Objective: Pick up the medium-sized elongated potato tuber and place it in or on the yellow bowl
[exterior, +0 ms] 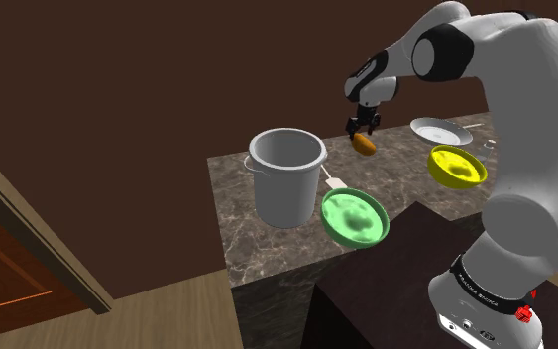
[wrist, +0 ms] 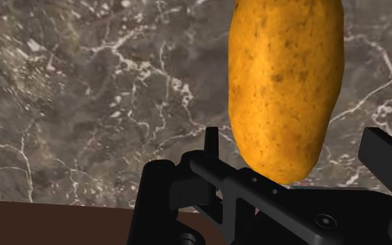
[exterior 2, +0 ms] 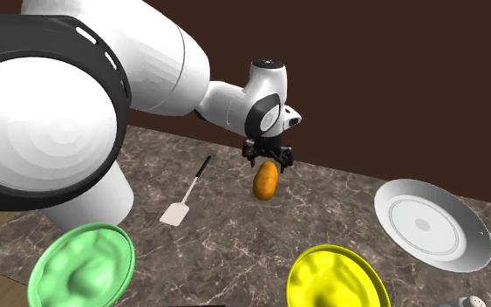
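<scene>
My gripper [exterior 2: 268,157] is open over the potato [exterior 2: 265,180], not yet gripping it. The potato lies lengthwise beneath the fingers, on the marble counter [exterior 2: 226,240]. In the second exterior view it sits just below the centre of the frame. The yellow bowl [exterior 2: 335,279] is down at the bottom edge, right of centre, well apart from the potato. (From the wrist, that speckled orange-brown skin looms large between my fingers, marble behind it.) A white plate [exterior 2: 431,222] lies at the right, a green bowl [exterior 2: 82,266] in the lower left corner, and a white spatula [exterior 2: 187,194] lies flat left of the potato. In the shoulder view, the potato lies in the upper middle, between the grey pot [exterior: 286,175] on the left and the plate and yellow bowl on the right.
</scene>
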Controlling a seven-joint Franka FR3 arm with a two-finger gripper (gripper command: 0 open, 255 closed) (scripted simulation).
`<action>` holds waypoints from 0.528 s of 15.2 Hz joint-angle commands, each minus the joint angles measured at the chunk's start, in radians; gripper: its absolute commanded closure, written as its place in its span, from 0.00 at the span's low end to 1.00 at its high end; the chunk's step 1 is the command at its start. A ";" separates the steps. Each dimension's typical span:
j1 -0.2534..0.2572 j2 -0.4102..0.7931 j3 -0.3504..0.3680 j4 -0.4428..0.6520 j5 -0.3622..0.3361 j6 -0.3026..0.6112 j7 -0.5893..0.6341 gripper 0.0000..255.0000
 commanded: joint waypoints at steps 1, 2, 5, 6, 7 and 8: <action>-0.005 0.017 0.003 0.002 0.004 0.015 -0.004 0.00; -0.007 0.027 0.005 0.006 0.006 0.022 -0.005 0.00; -0.012 0.054 0.011 0.015 0.011 0.039 -0.008 0.00; -0.012 0.054 0.011 0.015 0.011 0.039 -0.008 0.00; -0.012 0.054 0.011 0.015 0.011 0.039 -0.008 0.00; -0.012 0.054 0.011 0.015 0.011 0.039 -0.008 0.00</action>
